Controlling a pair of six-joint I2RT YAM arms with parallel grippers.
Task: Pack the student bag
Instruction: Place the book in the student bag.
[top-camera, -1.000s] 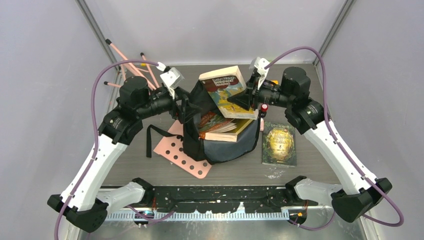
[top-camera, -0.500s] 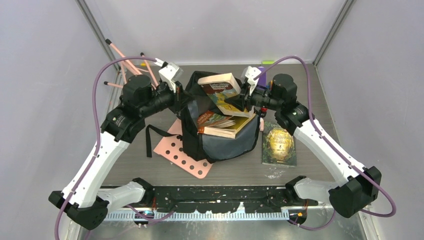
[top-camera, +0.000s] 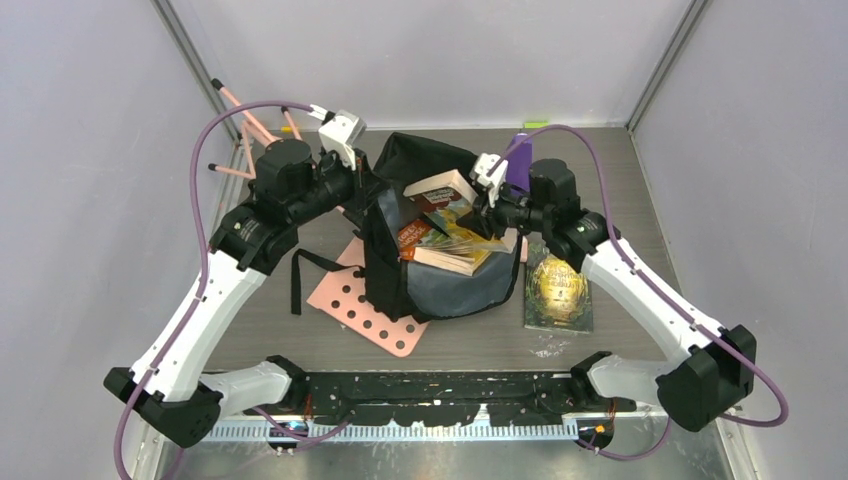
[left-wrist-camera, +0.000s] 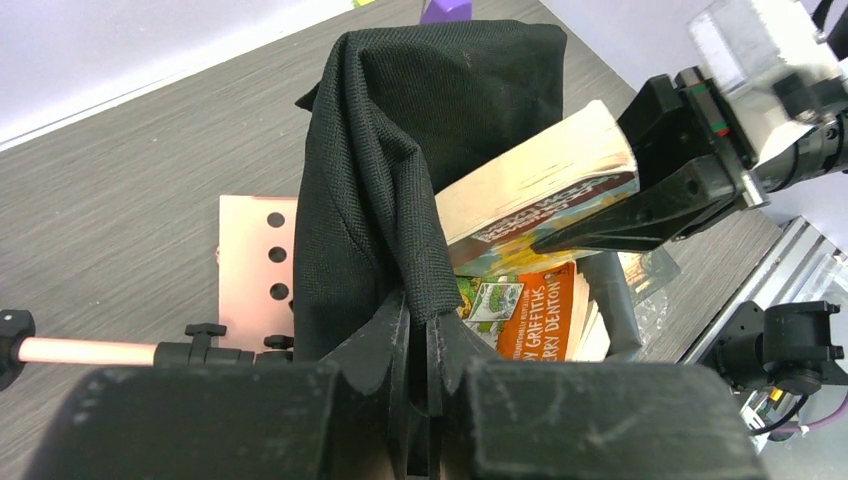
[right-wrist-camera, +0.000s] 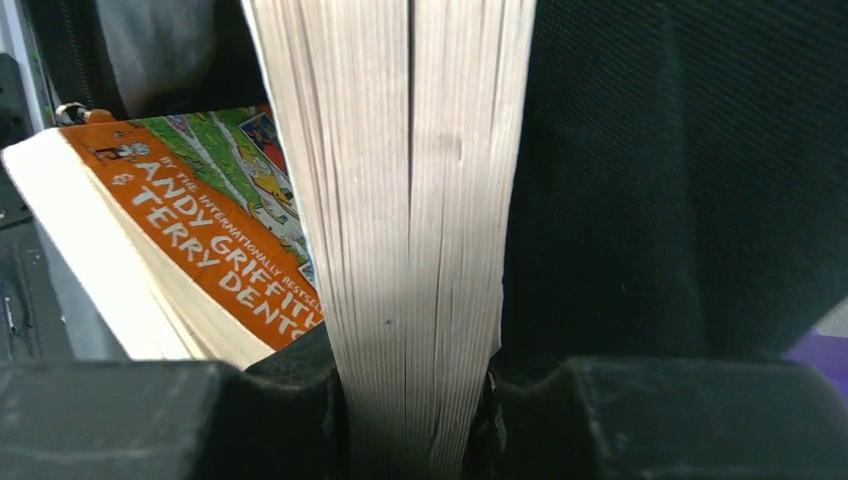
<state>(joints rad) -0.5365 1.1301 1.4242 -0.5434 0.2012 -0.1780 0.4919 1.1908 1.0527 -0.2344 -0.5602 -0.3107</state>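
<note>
Student bag (top-camera: 392, 275), big, black and made of soft cloth with a grey inside, stands in the middle of the grey wooden table (top-camera: 640, 190). Its mouth is open at the top.

The left gripper (left-wrist-camera: 420, 342) is at the bag's 10 o'clock. Its two fingers are squeezed together on the black cloth at the rim and hold that edge up. The right gripper (top-camera: 488, 205) is at the bag's 2 o'clock. It is clamped on a thick paperback book with cream pages (top-camera: 443, 190). That book leans over the open mouth with its low end dipping in. Under it, an orange picture book (left-wrist-camera: 525, 315) lies across the mouth. The bag's tall back flap stands up at 12 o'clock, right behind the held book.

A flat pink board with round holes (top-camera: 372, 318) lies under the bag and pokes out at 7 o'clock. A dark green book (top-camera: 558, 288) lies flat on the table at 3 o'clock, just beside the bag. A small purple thing (top-camera: 519, 170) is at 1 o'clock, behind the right arm, and I cannot tell what it is. Thin pink sticks (top-camera: 250, 115) lean in the corner at 10 o'clock.

Grey table top shows at 12 o'clock, between the bag and the back wall. It also shows at 6 o'clock, between the bag and the black rail (top-camera: 440, 385) at the near edge.
</note>
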